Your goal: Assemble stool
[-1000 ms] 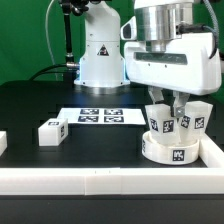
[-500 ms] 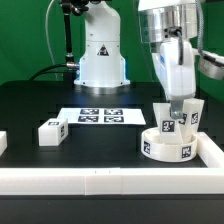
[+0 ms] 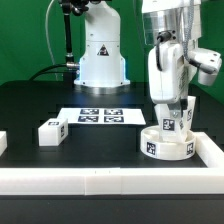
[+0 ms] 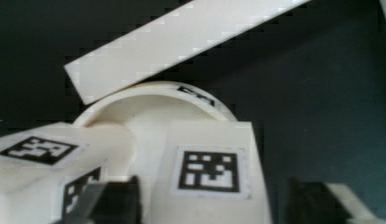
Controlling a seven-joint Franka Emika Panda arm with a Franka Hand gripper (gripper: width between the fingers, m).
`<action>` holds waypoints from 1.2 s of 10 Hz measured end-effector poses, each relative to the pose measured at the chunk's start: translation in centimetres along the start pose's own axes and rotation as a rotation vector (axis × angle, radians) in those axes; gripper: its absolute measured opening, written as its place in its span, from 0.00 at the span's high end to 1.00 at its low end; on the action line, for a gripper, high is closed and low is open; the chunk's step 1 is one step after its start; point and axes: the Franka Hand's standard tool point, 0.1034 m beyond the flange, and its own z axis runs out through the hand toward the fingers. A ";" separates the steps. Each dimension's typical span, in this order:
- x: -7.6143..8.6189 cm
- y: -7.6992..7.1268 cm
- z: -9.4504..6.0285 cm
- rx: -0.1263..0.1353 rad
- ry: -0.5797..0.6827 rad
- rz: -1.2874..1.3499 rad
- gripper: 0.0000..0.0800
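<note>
Black table (image 3: pixel 30 100), seat disc (image 3: pixel 165 149) w/ legs (image 4: pixel 48 160) on it. Gripper (image 3: pixel 176 110) jaws closed on one leg (image 3: pixel 171 124), not yet let go; brushing it on lift-off could tip it

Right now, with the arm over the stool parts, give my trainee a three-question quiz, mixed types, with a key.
1. True or false: the seat disc lies on the marker board.
2. In the exterior view, the loose leg on the table lies to which side of the marker board? A left, B right.
3. In the wrist view, what stands between the fingers of the tool?
Key: 1 false, they lie apart; 2 A; 3 a tagged leg.
</note>
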 end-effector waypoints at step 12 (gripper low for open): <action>-1.6 -0.3 -3.1 0.030 0.007 -0.750 0.19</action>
